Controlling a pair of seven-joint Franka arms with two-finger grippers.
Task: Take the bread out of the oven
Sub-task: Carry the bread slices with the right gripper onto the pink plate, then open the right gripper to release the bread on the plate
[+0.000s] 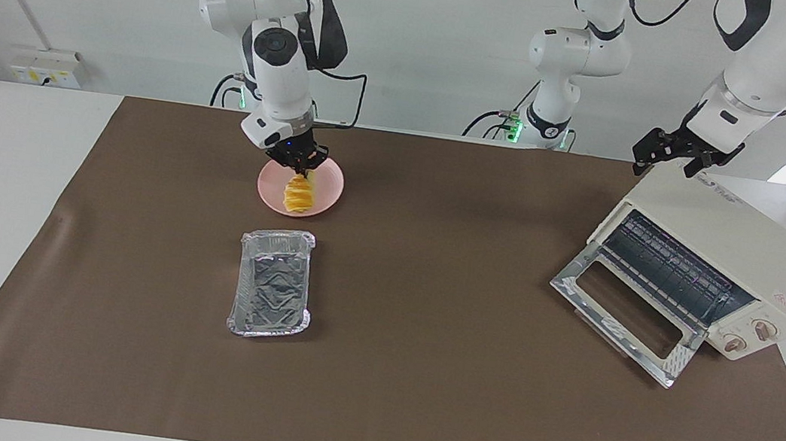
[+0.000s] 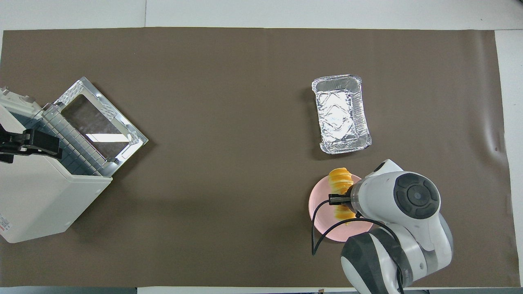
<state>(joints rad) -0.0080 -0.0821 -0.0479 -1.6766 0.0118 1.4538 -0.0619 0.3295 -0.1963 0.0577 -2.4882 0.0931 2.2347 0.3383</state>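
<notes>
Over the pink plate, toward the right arm's end of the table, the right gripper points down with its jaws pinching the bread across its middle. That golden, ridged loaf lies level in the jaws, an end sticking out on each side, over the plate; whether it touches the plate's surface cannot be told. From overhead the bread lies across the plate, partly hidden under the right gripper and its wrist. Just beside the plate, farther from the robots than those jaws, sits the crinkled foil tray, apart from the plate and holding nothing. Well apart from the right jaws, at the left arm's end of the table, stands the cream oven, its shiny glass door folded down flat onto the brown mat and the dark wire rack showing inside. Above the oven's top, near its rear edge, the left gripper waits with its jaws spread wide and nothing between them. Overhead, the same left gripper hovers over the oven's top beside the rack opening.
</notes>
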